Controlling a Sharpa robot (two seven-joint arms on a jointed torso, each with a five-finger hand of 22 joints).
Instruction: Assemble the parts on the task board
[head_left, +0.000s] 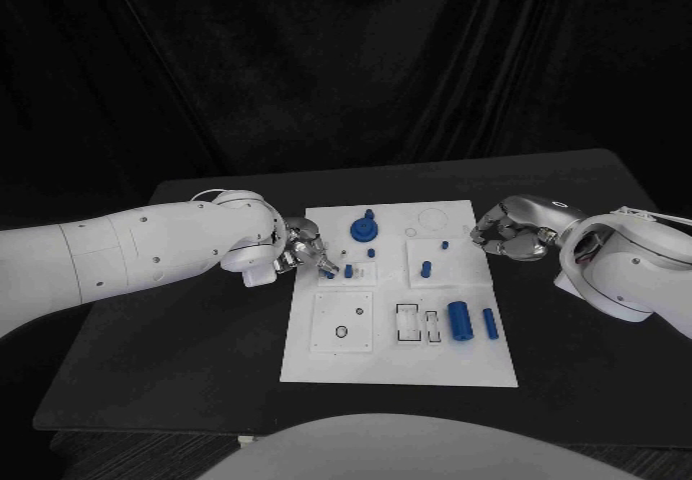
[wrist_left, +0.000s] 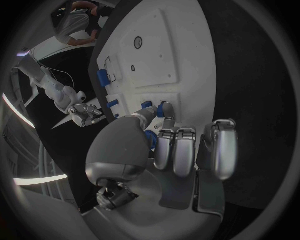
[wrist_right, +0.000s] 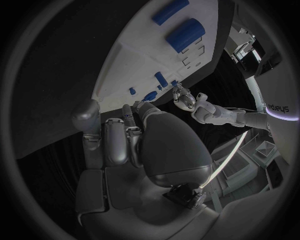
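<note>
Task board (head_left: 400, 365), lying mid-table: the left hand (head_left: 299, 252) is pinching a small blue part (head_left: 329, 268) at the board's left edge, apparently seating it, which calls for careful alignment; the right hand (head_left: 508, 238) is hovering curled, seemingly holding nothing, beside the right edge.

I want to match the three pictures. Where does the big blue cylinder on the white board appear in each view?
Head view: the big blue cylinder lies on the near right part of the board.
Left wrist view: a blue piece at the board's far edge may be it; I cannot tell.
Right wrist view: it lies beyond the right hand.
Shared landmark: the board.
</note>
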